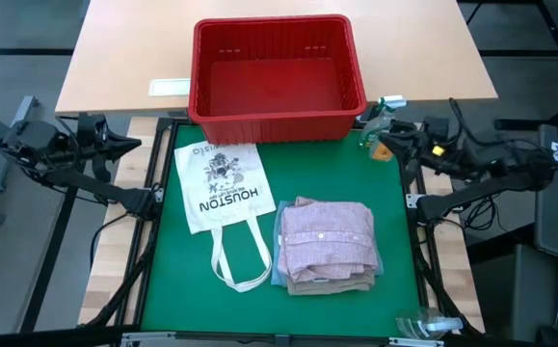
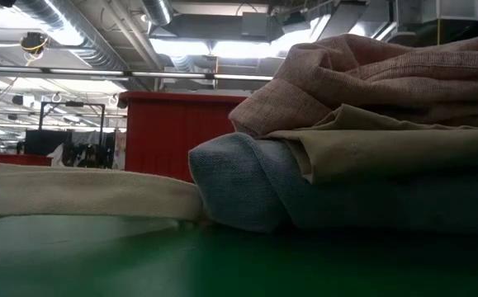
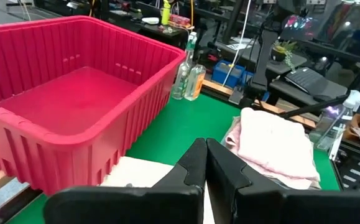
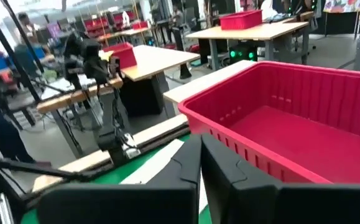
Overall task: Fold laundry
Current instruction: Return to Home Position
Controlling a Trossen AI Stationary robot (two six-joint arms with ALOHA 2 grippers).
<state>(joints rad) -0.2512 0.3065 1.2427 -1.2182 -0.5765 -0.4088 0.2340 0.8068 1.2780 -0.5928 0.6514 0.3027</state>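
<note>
Park both arms wide at the counter's (image 1: 177,294) back corners, left claw (image 3: 204,148) and right claw (image 4: 200,142) each pressed together, well clear of the folded pink shirt (image 1: 329,236) topping the stack just beside the tote bag (image 1: 223,183).

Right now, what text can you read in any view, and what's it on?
"HOUSTON": on the white tote bag, upright in the high view.
Small print elsewhere on that bag: too small to read.
White label on the wooden table: too small to read.
</note>
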